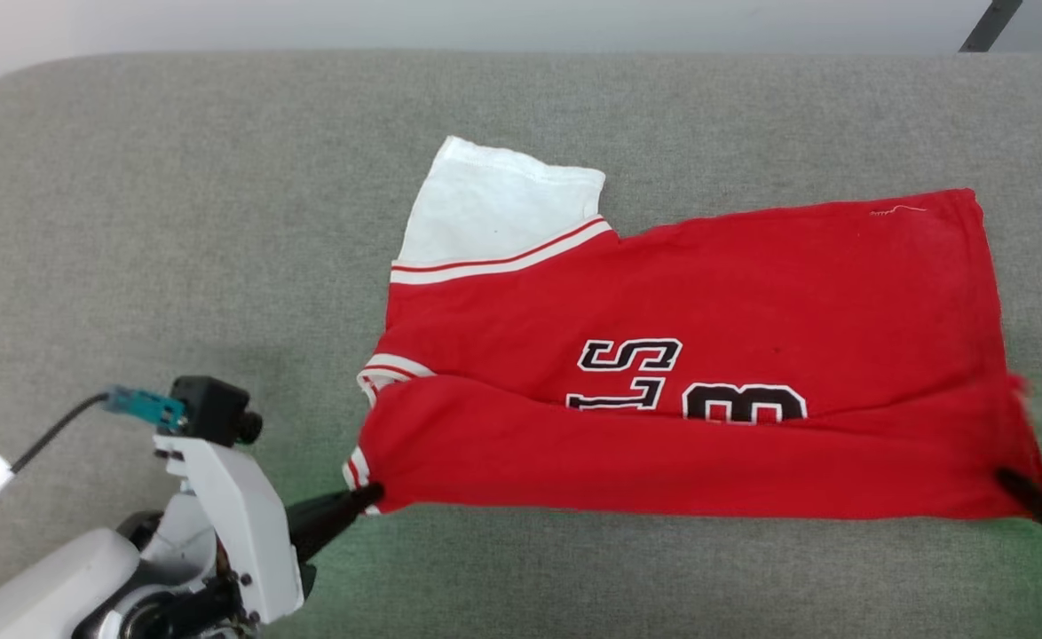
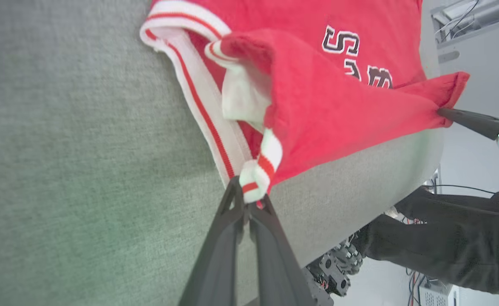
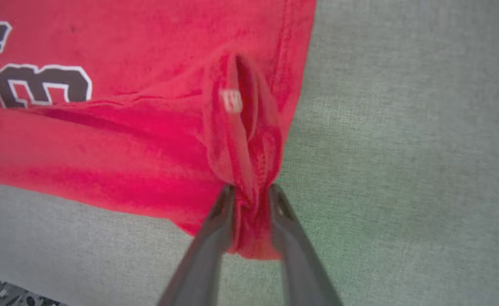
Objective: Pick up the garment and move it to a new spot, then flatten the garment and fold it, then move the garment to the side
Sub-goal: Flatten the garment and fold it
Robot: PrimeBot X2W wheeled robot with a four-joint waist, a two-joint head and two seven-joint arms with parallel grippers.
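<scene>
The garment is a red jersey with a white sleeve and black letters, spread across the grey table, its near edge folded up over the lettering. My left gripper is shut on the striped sleeve trim at the fold's left corner, and the left wrist view shows the garment with that gripper pinching it. My right gripper is at the fold's right corner. In the right wrist view, the right gripper has its fingers parted, with bunched red hem of the garment lying loosely between them.
The grey padded table stretches left and behind the jersey. It runs on below the fold. In the left wrist view, dark machinery and cables sit past the table edge. A dark bar crosses the far right corner.
</scene>
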